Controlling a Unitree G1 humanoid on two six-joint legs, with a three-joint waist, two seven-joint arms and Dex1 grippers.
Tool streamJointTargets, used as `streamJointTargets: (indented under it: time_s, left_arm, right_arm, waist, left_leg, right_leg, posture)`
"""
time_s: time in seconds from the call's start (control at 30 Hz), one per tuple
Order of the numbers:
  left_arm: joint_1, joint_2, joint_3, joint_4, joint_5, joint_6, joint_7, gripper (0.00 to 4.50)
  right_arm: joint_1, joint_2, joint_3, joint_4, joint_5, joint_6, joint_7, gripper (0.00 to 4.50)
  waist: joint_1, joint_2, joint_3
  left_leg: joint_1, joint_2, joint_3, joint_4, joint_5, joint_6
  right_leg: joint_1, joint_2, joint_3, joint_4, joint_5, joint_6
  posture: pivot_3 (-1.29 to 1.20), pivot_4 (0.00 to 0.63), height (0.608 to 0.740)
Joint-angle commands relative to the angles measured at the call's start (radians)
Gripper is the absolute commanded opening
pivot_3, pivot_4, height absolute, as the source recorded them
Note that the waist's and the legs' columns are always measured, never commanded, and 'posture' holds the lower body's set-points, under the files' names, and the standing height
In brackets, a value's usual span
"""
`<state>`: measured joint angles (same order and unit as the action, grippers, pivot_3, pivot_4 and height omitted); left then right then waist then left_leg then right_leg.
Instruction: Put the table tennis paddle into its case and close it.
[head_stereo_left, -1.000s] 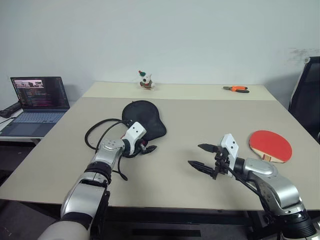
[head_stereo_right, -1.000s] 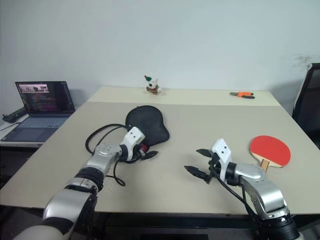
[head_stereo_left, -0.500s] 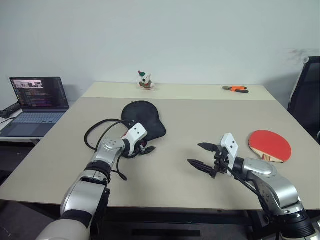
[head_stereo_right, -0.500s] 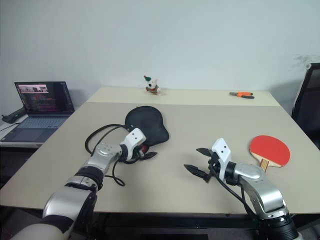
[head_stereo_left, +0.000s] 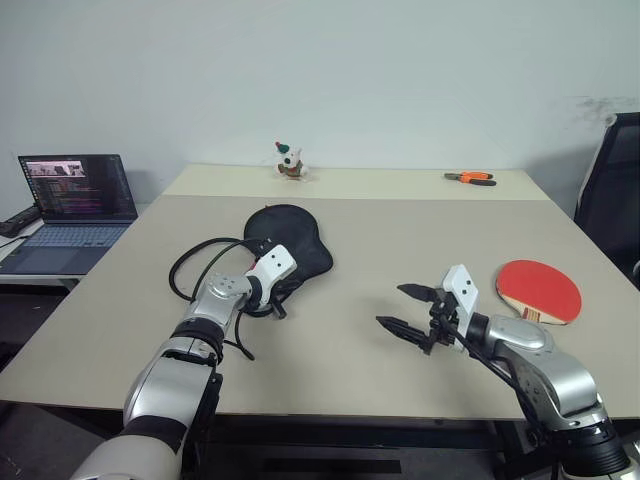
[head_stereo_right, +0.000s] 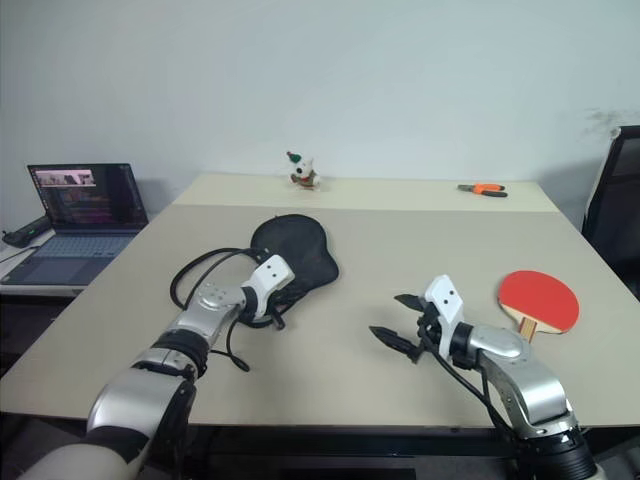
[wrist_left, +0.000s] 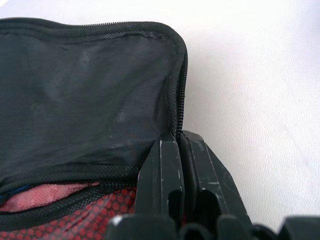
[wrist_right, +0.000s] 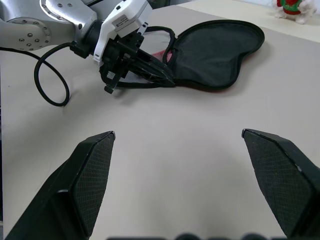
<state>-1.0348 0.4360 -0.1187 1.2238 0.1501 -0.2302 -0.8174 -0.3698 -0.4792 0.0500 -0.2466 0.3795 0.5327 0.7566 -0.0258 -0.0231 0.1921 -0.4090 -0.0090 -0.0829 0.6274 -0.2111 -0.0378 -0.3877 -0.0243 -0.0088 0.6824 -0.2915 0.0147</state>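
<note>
left gripper (wrist_left: 181, 150) pinched shut on the case (head_stereo_left: 290, 236) edge; right gripper (head_stereo_left: 408, 310) spread wide, empty. table tennis paddle (head_stereo_left: 540, 289) lies far right, uninserted; zipping not yet begun.

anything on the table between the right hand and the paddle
No, that stretch is bare tabletop. In the left eye view the right hand hovers open, with the paddle lying untouched off to its right.

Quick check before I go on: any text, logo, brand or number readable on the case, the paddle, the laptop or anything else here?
None can be read.
Laptop: lines of text on the screen, too small to read.
Case: black side and red mesh show, no lettering visible.
Paddle: plain red face, no mark visible.
Pliers and figurine: no lettering to make out.
</note>
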Motion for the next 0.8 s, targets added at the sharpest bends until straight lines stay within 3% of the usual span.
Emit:
streamJointTargets:
  time_s: [0.03, 0.27, 0.43, 0.77, 0.8]
  left_arm:
    - [-0.001, -0.014, -0.004, -0.005, -0.001, -0.023, -0.061, 0.04]
    - [0.067, -0.092, -0.073, -0.140, -0.035, -0.072, -0.409, 0.04]
    - [0.139, -0.105, -0.121, -0.267, -0.049, -0.059, -0.544, 0.04]
    - [0.173, -0.094, -0.109, -0.374, -0.089, 0.007, -0.545, 0.04]
    - [0.175, -0.097, -0.095, -0.389, -0.106, 0.031, -0.536, 0.25]
  right_arm:
    - [-0.022, -0.010, -0.039, -0.017, 0.025, -0.003, -0.002, 4.50]
    - [-0.025, -0.065, -0.089, -0.020, 0.036, 0.006, 0.016, 4.50]
    - [0.001, -0.105, -0.122, -0.040, 0.051, 0.014, 0.011, 4.50]
    - [0.013, -0.102, -0.121, -0.058, 0.059, 0.023, -0.017, 4.50]
    - [0.009, -0.098, -0.116, -0.054, 0.058, 0.023, -0.019, 4.50]
  waist:
    - [0.000, 0.000, 0.000]
    - [0.008, 0.000, 0.000]
    - [0.006, 0.001, -0.001]
    - [0.001, 0.002, -0.001]
    - [0.001, 0.002, -0.001]
  left_leg:
    - [0.000, 0.000, 0.000, 0.000, 0.000, 0.000]
    - [0.000, -0.001, 0.000, 0.000, 0.000, 0.000]
    - [0.000, -0.001, 0.000, 0.000, 0.000, 0.000]
    - [0.000, 0.000, 0.000, 0.001, 0.000, 0.000]
    - [0.000, 0.000, 0.000, 0.001, 0.000, 0.000]
  right_leg:
    - [0.000, 0.000, 0.000, 0.000, 0.000, 0.000]
    - [0.001, -0.001, 0.000, -0.001, 0.000, 0.000]
    - [0.001, -0.001, 0.000, 0.000, 0.000, 0.000]
    - [0.001, 0.000, 0.000, 0.000, 0.000, 0.000]
    - [0.001, 0.000, 0.000, 0.000, 0.000, 0.000]
  posture:
    - [0.00, 0.150, 0.740]
    - [0.00, 0.150, 0.740]
    - [0.00, 0.150, 0.740]
    - [0.00, 0.150, 0.740]
    - [0.00, 0.150, 0.740]
